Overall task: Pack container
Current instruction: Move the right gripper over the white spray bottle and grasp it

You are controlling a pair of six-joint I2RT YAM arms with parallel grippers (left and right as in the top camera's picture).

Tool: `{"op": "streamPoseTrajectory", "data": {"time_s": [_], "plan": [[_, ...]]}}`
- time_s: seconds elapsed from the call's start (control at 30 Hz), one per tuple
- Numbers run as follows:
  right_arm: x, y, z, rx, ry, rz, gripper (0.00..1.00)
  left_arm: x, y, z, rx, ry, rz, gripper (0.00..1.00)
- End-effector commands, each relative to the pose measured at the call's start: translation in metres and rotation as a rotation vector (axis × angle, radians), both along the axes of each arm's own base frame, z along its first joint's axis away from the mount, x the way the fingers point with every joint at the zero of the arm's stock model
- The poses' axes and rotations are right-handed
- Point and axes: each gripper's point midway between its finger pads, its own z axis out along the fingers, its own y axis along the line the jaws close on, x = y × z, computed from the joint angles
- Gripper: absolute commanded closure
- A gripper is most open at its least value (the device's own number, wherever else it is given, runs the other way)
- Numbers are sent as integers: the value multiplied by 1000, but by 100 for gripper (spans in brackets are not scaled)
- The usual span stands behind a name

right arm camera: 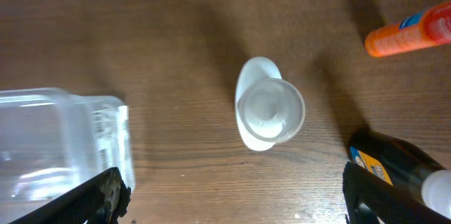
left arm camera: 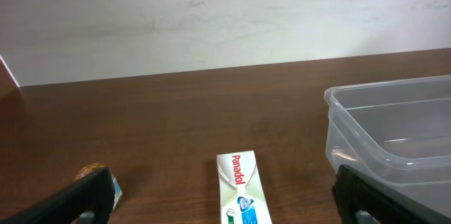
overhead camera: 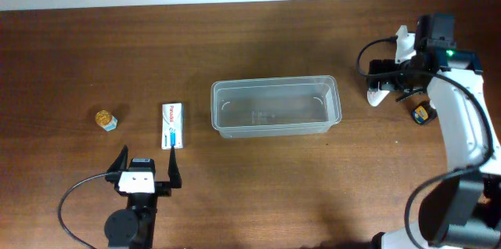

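The clear plastic container (overhead camera: 274, 106) stands empty at the table's middle; it also shows in the left wrist view (left arm camera: 394, 132) and the right wrist view (right arm camera: 56, 146). A white Panadol box (overhead camera: 173, 125) lies left of it, just ahead of my open, empty left gripper (overhead camera: 149, 155), and shows between the fingers in the left wrist view (left arm camera: 243, 189). My right gripper (overhead camera: 389, 77) is open above a white bottle (overhead camera: 378, 94), which I see from above in the right wrist view (right arm camera: 268, 111), ahead of the open fingers (right arm camera: 236, 203).
A small gold-lidded jar (overhead camera: 106, 119) sits at the far left and shows in the left wrist view (left arm camera: 95, 178). A dark bottle with a yellow label (overhead camera: 423, 113) (right arm camera: 384, 168) lies beside the right gripper. An orange tube (right arm camera: 412, 30) lies further off.
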Motion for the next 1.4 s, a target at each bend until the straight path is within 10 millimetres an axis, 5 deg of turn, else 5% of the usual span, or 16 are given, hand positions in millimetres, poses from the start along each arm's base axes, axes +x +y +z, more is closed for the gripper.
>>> {"op": "streamPoseTrajectory", "data": {"time_s": [0.0, 0.27, 0.63, 0.97, 1.37], "plan": [[7, -12, -16, -54, 38, -23, 9, 0, -1, -1, 15, 1, -8, 1], [17, -16, -27, -65, 34, -32, 10, 0, -1, -1, 15, 1, -8, 1], [20, -19, -38, -61, 50, -38, 30, 0, -1, -1, 15, 1, -8, 1], [31, -24, -36, -68, 4, -45, 33, 0, -1, -1, 15, 1, -8, 1], [32, -24, -35, -69, 2, -45, 52, 0, -1, -1, 15, 1, -8, 1]]}}
